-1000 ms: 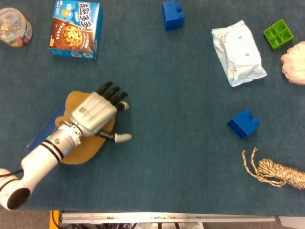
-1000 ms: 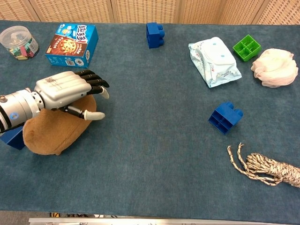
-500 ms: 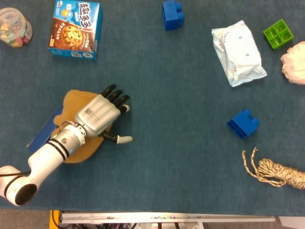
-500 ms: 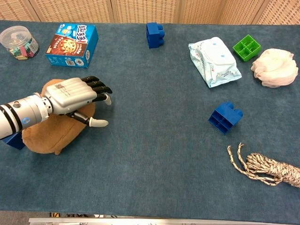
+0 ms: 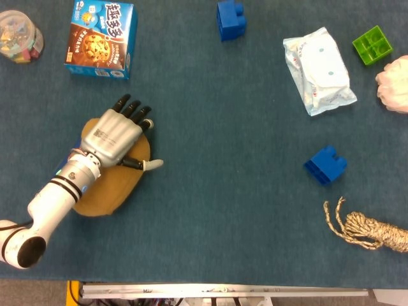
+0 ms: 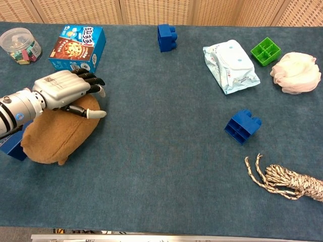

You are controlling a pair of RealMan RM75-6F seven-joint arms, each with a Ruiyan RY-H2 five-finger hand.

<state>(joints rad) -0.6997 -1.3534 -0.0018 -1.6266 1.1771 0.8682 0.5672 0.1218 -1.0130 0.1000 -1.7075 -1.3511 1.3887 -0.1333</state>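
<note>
Rubbing your left hand (image 5: 115,137) over the brown plush pad (image 6: 53,137) at the table's left edge, fingers spread, grasping nothing; likely step: stroking it. Next you are to keep stroking it with fingers spread.

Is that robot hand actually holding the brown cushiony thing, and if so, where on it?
No. The left hand lies over the top end of the brown plush, fingers spread, thumb out beside it; no closed grip shows.
</note>
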